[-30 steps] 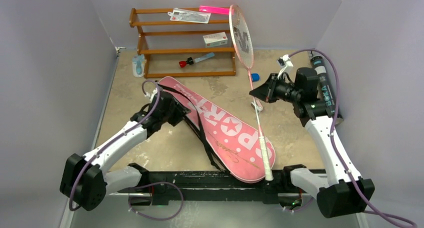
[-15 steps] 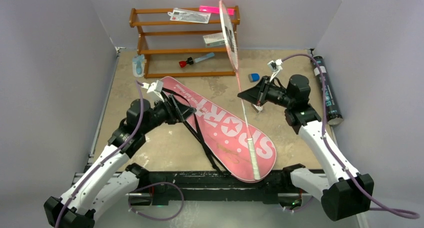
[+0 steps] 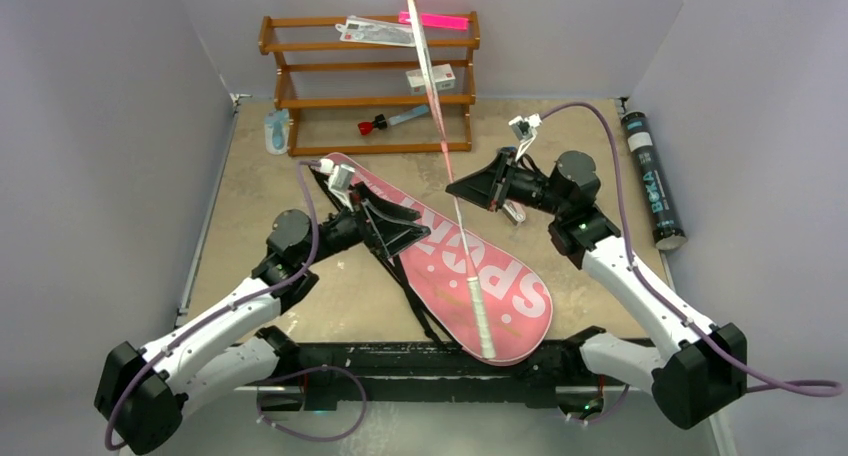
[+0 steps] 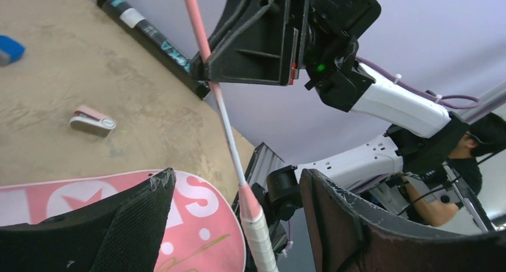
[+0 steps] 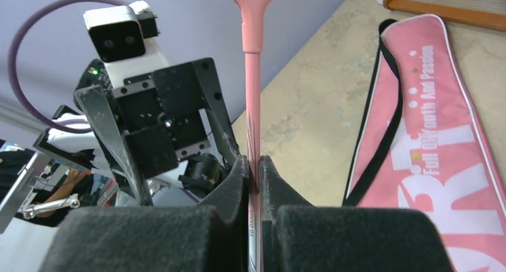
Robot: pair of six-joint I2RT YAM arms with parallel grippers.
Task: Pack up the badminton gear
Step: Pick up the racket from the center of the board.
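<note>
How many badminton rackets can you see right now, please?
1. The racket is clamped by its shaft in the right gripper, handle end down over the pink bag, head raised toward the wooden rack. A second may be hidden inside the bag.

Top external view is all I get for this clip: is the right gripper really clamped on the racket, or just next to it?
Observer: Clamped. The right wrist view shows the right gripper shut on the pink shaft of the racket, below the T-joint.
Operator: And the left gripper, is it holding the bag?
Observer: No. In the left wrist view the left gripper is open with nothing gripped between its fingers; the pink bag shows beyond them.
Operator: Any small print on the bag?
Observer: Yes, "Full Of Youth And Passion" runs along it in the right wrist view.
</note>
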